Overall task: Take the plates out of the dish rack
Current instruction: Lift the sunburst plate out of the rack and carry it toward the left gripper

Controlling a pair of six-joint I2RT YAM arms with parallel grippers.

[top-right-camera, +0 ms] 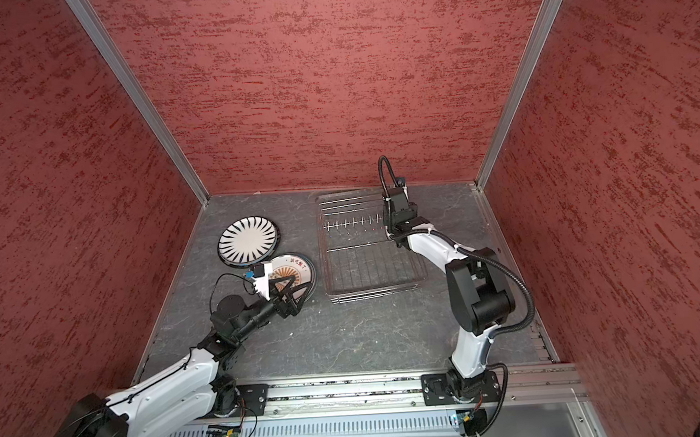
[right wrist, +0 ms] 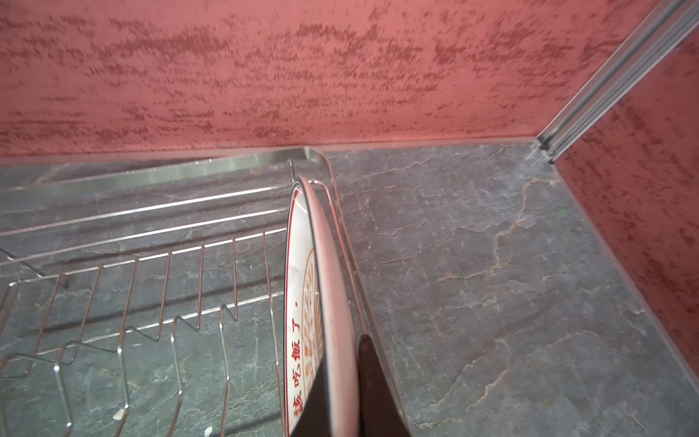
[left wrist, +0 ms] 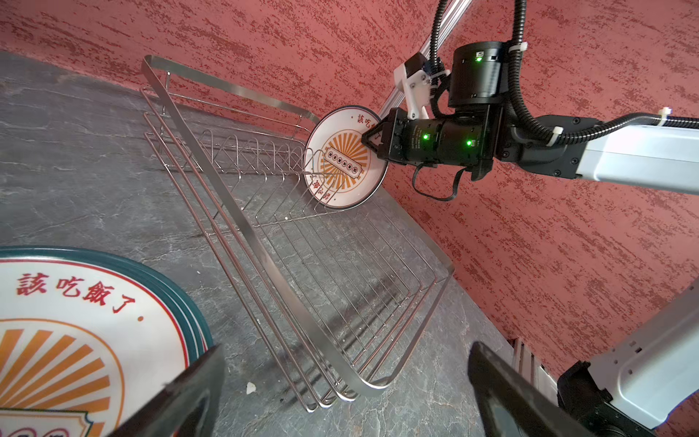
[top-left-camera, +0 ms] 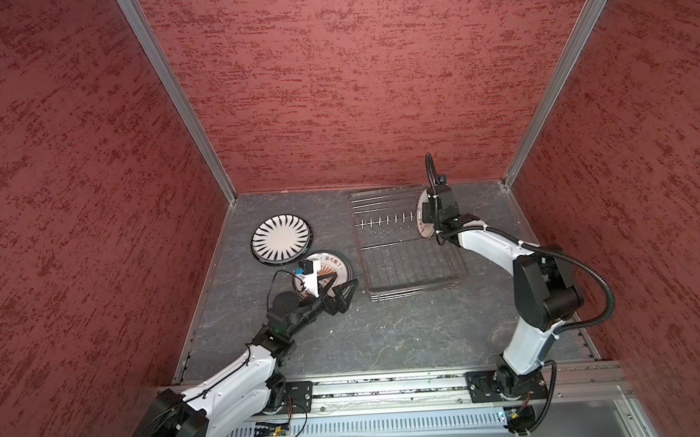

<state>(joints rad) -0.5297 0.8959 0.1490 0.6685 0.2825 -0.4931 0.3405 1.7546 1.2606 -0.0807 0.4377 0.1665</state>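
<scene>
The silver wire dish rack [top-left-camera: 411,292] [top-right-camera: 376,295] stands at the back right of the grey table. One sunburst plate [top-left-camera: 425,231] [left wrist: 340,162] [right wrist: 302,302] stands upright at the rack's right end. My right gripper [top-left-camera: 427,215] [left wrist: 368,138] [right wrist: 340,378] is shut on its upper rim, one finger on each face. A black-striped plate [top-left-camera: 281,237] [top-right-camera: 248,239] lies flat on the table at the left. Beside it lies a stack of sunburst plates [top-left-camera: 334,264] [top-right-camera: 297,268] [left wrist: 75,321]. My left gripper [top-left-camera: 342,284] [top-right-camera: 292,287] [left wrist: 344,355] hovers open and empty at the stack's near right edge.
Red textured walls [top-left-camera: 331,83] close in the back and both sides, the back one close behind the rack. An aluminium rail [top-left-camera: 392,387] carrying both arm bases runs along the front. Small white crumbs [left wrist: 250,387] lie on the table by the rack's near corner.
</scene>
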